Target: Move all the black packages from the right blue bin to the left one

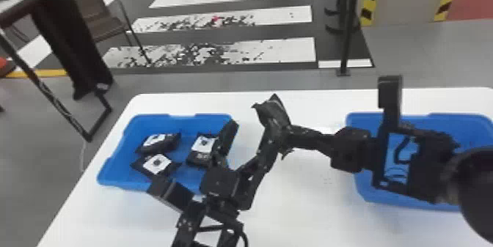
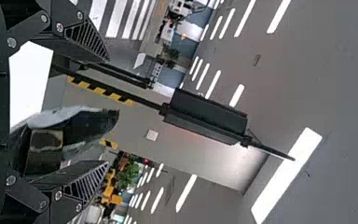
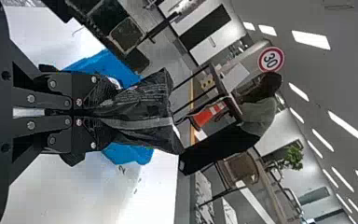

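Note:
My right gripper (image 1: pixel 288 136) is shut on a black package (image 1: pixel 273 112), held up over the table between the bins. In the right wrist view the right gripper (image 3: pixel 103 109) pinches one end of this package (image 3: pixel 144 112). The left gripper (image 1: pixel 245 145) stands open beside the left bin (image 1: pixel 117 147), near the held package. In the left wrist view a shiny dark package (image 2: pixel 81 130) shows between the spread fingers of the left gripper (image 2: pixel 107 112). Three black packages with white labels (image 1: pixel 157 163) lie in the left bin. The right arm covers part of the right bin (image 1: pixel 370 195).
Both bins stand on a white table (image 1: pixel 300 206); its far edge runs behind them. A chair (image 1: pixel 97 15) and a person's legs are beyond the table at the left, and a black post (image 1: pixel 346 37) rises from the floor behind.

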`<state>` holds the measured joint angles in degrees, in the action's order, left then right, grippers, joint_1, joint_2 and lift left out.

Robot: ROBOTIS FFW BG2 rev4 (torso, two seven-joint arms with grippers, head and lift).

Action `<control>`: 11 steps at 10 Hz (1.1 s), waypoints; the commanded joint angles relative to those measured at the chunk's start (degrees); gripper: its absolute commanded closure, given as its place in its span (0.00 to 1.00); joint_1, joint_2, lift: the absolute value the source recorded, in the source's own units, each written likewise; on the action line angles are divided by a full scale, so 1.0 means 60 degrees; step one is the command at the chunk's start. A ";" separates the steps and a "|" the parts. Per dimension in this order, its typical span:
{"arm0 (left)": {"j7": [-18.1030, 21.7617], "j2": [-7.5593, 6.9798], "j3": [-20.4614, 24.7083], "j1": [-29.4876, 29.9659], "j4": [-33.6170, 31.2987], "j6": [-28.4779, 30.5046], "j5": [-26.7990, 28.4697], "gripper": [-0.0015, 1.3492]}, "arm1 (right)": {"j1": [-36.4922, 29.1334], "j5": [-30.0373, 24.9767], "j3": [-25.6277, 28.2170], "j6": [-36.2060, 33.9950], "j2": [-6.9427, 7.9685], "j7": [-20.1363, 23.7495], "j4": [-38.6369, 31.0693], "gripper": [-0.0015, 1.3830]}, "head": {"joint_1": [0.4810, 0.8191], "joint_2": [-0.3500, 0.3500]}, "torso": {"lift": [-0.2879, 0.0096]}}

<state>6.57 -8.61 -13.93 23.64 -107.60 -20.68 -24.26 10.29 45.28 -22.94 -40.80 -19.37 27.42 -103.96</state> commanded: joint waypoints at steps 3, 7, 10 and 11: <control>0.0047 -0.0030 -0.0078 -0.0027 -0.0008 0.0305 -0.0260 0.22 | 0.0090 0.0585 -0.0880 0.0097 -0.0082 0.0000 -0.0099 0.85 | 0.63 0.84 | 0.45; 0.0003 0.0102 0.0531 0.0184 -0.0195 0.0868 0.0140 0.90 | 0.0067 0.0700 -0.0956 0.0191 -0.0112 0.0015 0.0018 0.85 | 0.63 0.90 | 0.45; 0.0018 0.0132 0.0722 0.0231 -0.0195 0.0774 0.0254 0.90 | 0.0020 0.0795 -0.0937 0.0918 -0.0112 0.0030 0.0393 0.74 | 0.63 0.91 | 0.45; 0.0018 0.0190 0.1026 0.0208 -0.0195 0.0751 0.0312 0.90 | -0.0050 0.0928 -0.0842 0.1035 -0.0097 0.0059 0.0510 0.52 | 0.63 0.90 | 0.45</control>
<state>6.63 -7.67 -8.79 25.00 -108.74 -16.11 -22.57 10.27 50.35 -28.23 -35.21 -20.00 27.77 -101.43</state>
